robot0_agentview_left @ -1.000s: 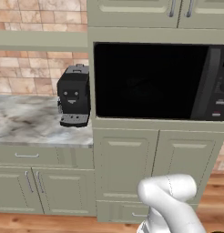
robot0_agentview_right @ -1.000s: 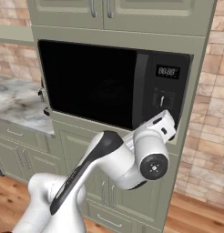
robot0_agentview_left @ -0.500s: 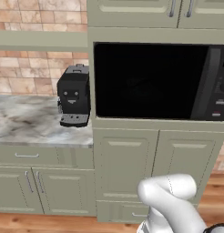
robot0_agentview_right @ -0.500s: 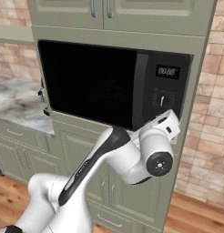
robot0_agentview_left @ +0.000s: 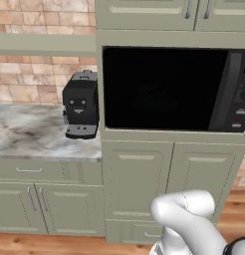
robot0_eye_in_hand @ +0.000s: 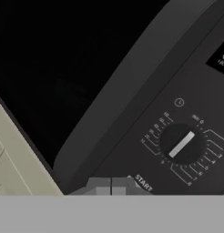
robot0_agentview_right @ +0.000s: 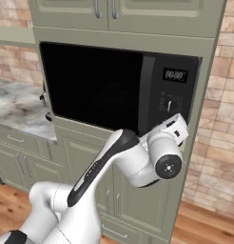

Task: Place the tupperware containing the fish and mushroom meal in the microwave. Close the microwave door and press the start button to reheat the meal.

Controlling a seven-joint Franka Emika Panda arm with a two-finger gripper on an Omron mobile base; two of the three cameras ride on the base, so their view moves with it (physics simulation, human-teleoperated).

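The microwave (robot0_agentview_left: pixel 174 89) (robot0_agentview_right: pixel 119 90) sits built into the cabinet column, its black door (robot0_agentview_left: pixel 164 87) (robot0_agentview_right: pixel 92 88) (robot0_eye_in_hand: pixel 63 63) closed flat. The tupperware and its meal are hidden from every view. My gripper (robot0_eye_in_hand: pixel 111 187) is shut, its two tips together against the lower end of the button strip (robot0_agentview_right: pixel 173 97) (robot0_eye_in_hand: pixel 191 113). They sit just left of the START label (robot0_eye_in_hand: pixel 143 182) and below the round dial (robot0_eye_in_hand: pixel 182 144). In the right base view my white hand (robot0_agentview_right: pixel 170 129) covers the strip's bottom corner.
A black coffee machine (robot0_agentview_left: pixel 80 104) stands on the marble counter (robot0_agentview_left: pixel 30 134) (robot0_agentview_right: pixel 14 107) left of the microwave. Green cabinet doors (robot0_agentview_left: pixel 139 179) lie below it and more cabinets (robot0_agentview_right: pixel 114 12) above. A brick wall (robot0_agentview_right: pixel 223 109) borders the column on the right.
The arm's elbow has risen slightly while the hand stays at the foot of the button strip. The gripper remains shut and the door remains closed.
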